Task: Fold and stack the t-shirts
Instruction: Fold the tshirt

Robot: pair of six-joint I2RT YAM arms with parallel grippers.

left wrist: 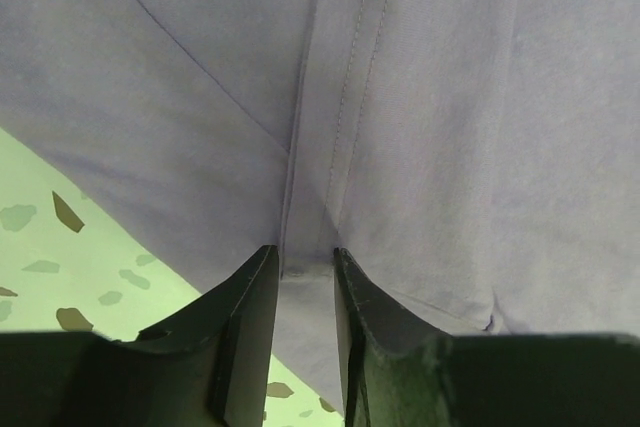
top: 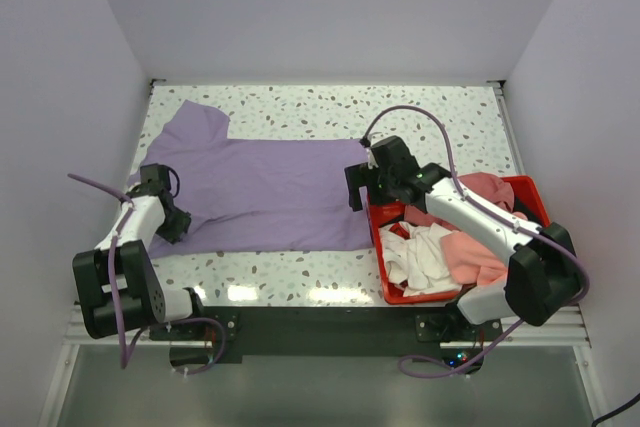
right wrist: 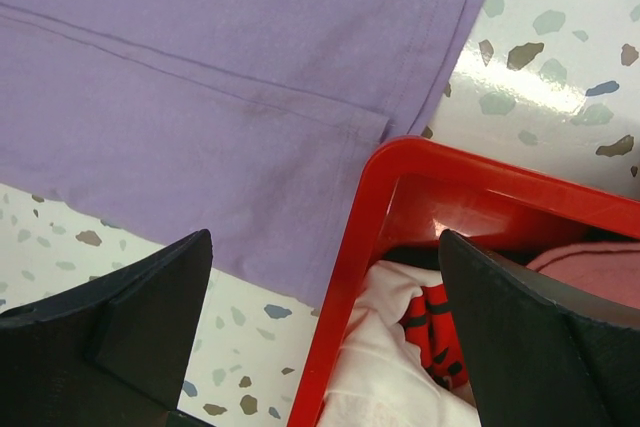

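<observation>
Our left gripper is closing on the purple t-shirt [top: 270,192] near the left edge of the counter [top: 300,102]; we risk our wide-open, empty right gripper [right wrist: 322,247] catching the adjacent red bin [right wrist: 400,162].

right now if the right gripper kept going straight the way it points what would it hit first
Most likely the corner rim of the red bin, raised right ahead of the open right gripper; the purple t-shirt lies flat beside it, lower. Depth is unclear.

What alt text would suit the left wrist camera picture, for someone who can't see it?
The left gripper is closing on a fold of a purple t-shirt between its two black fingers. The shirt fills most of the view; speckled table shows at lower left.
</observation>
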